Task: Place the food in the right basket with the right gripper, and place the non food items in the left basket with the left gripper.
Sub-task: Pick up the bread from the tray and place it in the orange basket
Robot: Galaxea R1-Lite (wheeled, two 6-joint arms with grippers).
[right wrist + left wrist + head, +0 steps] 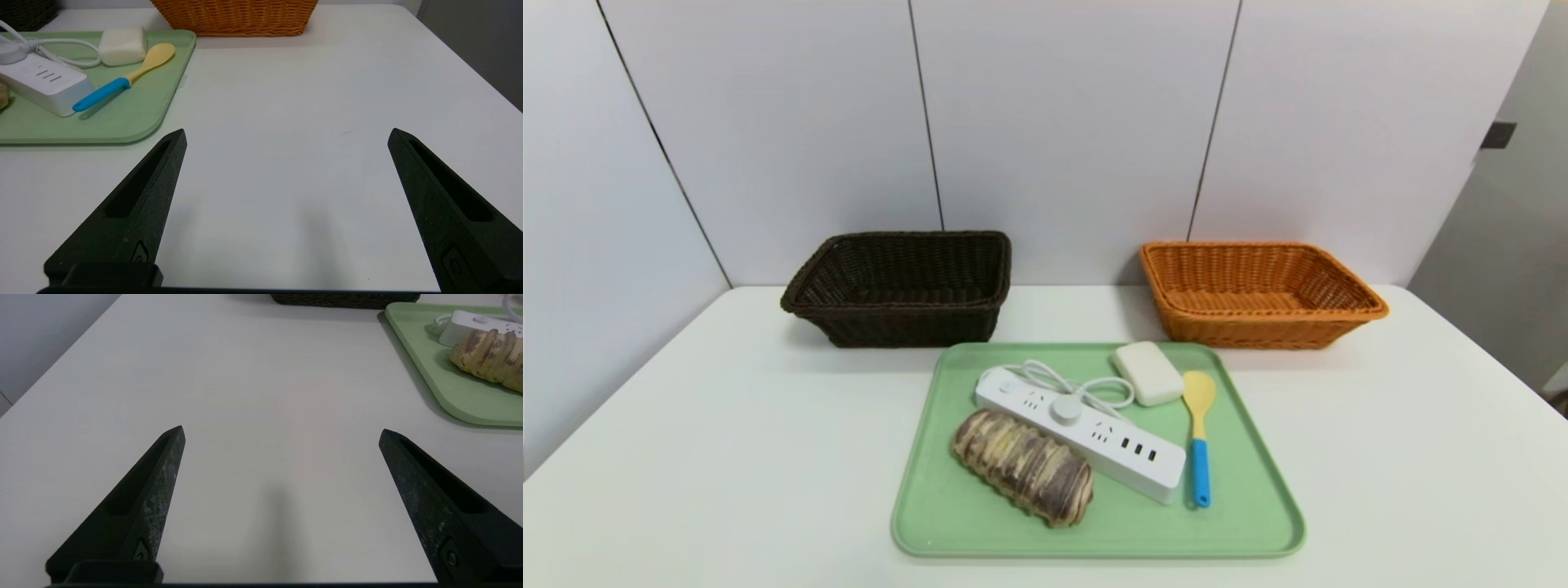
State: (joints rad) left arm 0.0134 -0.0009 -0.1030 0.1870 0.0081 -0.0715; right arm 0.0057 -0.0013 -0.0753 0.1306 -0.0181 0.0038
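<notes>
Head view: neither gripper shows here. A green tray (947, 523) sits on the white table (686, 457). On it lie the striped brown loaf (1023, 466), the white power strip (1086, 431) with its coiled cord, the white rounded block (1148, 372) and the yellow spoon with a blue handle (1199, 441). The loaf lies just beside the power strip, on its near-left flank. Behind the tray stand the dark brown basket (903, 287) on the left and the orange basket (1258, 292) on the right, well apart from each other; no items show inside either.

Left wrist view: the left gripper (282, 430) hovers over bare table with its jaws spread wide and nothing between them. Ahead of it and off toward the robot's right lies the tray's corner (449, 400), carrying the loaf (490, 355) and, beyond it, an end of the power strip (470, 324). The dark basket's base (343, 299) stands farther ahead.

Right wrist view: the right gripper (286, 134) hangs over bare table, jaws wide apart, holding nothing. Ahead and toward the robot's left lies the tray (135, 118) with the spoon (122, 79), the white block (122, 45) and the power strip (45, 81). Only a sliver of the loaf (3, 96) shows at the edge. The orange basket (235, 16) stands farther ahead.
</notes>
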